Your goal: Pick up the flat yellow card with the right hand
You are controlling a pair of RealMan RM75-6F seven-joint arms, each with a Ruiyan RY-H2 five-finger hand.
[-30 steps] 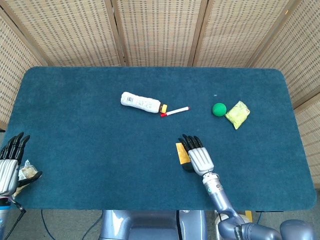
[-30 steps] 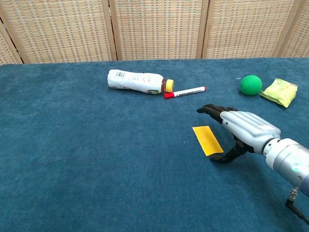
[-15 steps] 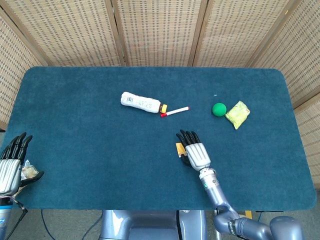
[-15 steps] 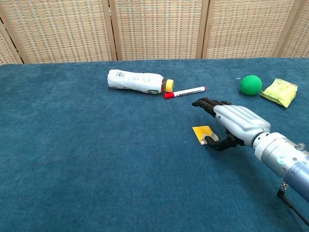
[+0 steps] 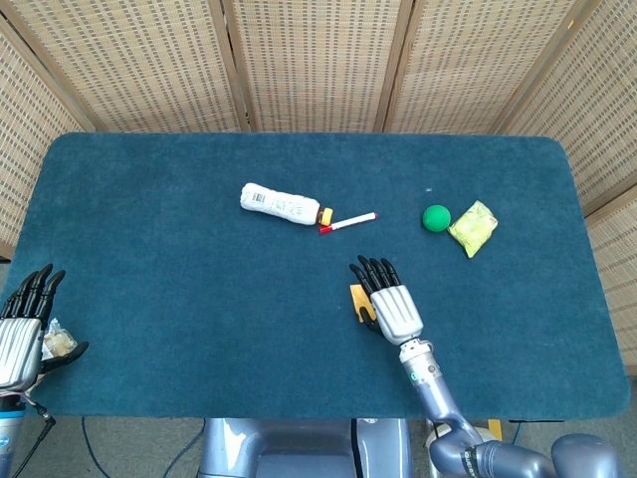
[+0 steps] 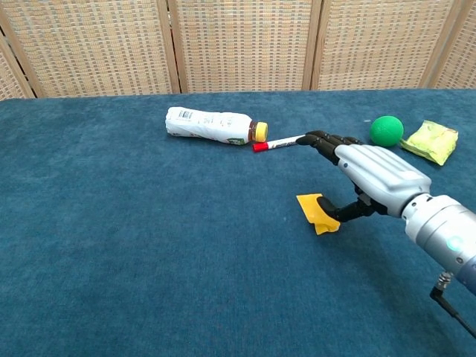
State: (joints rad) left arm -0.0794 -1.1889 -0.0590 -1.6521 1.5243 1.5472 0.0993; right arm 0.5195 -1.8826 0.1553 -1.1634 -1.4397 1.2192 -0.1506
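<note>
Since a second ago my right hand (image 6: 375,177) has come left over the yellow card (image 6: 317,211) and raised a little; the card, flat on the cloth then, now shows bent and tipped up at its near end, touched by the thumb only, the fingers well clear of it. Half a second ago it sat lower and closer to the cloth.

Table (image 5: 149,249): blue cloth top, woven screens behind it.

Right hand in head view (image 5: 388,301): back of hand up, fingers (image 6: 318,140) stretched toward the far-left, thumb tucked under. It is not grasping the card; only the thumb is at the card's right edge. Only a strip of the card (image 5: 357,296) shows at the hand's left side from above. I cannot tell whether the card's left edge touches the cloth.

Left hand (image 5: 22,329): at the near left corner of the table, fingers straight and apart, released. A crumpled wrapper (image 5: 55,342) lies against its thumb side; grip on it not evident.

Bottle (image 6: 214,124): white, lying on its side, far of centre, cap toward the right.

Yellow packet (image 6: 430,140): far right, just beside the green ball (image 6: 386,130), ball on its left.

Marker (image 6: 279,142): red cap end touching or nearly touching the bottle cap; its right end runs behind my fingertips in chest view.
</note>
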